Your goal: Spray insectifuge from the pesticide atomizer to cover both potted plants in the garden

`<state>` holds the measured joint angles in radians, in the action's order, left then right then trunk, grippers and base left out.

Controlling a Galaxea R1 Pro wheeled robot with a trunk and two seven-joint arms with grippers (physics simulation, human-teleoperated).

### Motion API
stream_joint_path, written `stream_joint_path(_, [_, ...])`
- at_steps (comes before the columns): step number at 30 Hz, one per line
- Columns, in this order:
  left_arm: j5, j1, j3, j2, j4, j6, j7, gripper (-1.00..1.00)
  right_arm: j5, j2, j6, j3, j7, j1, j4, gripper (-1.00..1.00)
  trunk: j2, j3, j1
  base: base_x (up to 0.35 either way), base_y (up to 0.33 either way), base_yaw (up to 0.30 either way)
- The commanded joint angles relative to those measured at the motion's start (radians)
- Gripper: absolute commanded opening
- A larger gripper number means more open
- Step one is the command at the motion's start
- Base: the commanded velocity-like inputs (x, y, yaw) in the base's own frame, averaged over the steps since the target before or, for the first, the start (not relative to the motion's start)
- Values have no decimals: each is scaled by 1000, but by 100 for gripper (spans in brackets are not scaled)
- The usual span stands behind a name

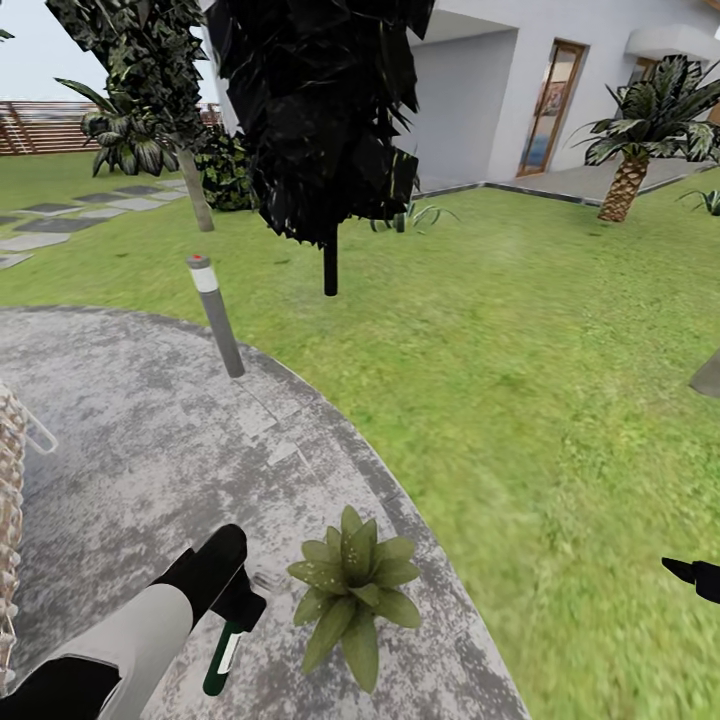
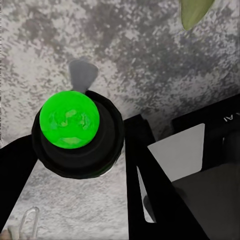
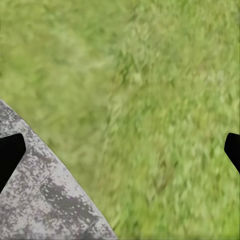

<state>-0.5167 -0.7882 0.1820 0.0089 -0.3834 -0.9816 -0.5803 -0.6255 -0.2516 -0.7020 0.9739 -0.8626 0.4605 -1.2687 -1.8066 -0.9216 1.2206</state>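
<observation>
Head view: left gripper (image 1: 238,608) clamps the pesticide atomizer (image 1: 225,652) beside a potted plant (image 1: 352,590).

Patio (image 1: 130,450): round, mottled grey paving, bordered by lawn (image 1: 520,330).
Potted plant (image 1: 352,590): set on the patio near its lawn-side edge.
Bollard lamp (image 1: 215,315): stood at the patio's far edge.
Stepping slabs (image 1: 60,222): laid in the lawn.
</observation>
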Motion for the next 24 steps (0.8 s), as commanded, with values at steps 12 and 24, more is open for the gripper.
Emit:
stream_joint_path(12, [45, 0, 2, -14, -2, -3, -12, -100, -10, 0, -2, 2, -10, 1, -1, 100, 0, -1, 0, 23, 67, 1])
stream_joint_path(24, [53, 0, 2, -15, -1, -3, -12, -100, -10, 1, -2, 2, -10, 1, -1, 100, 0, -1, 0, 78, 0, 0])
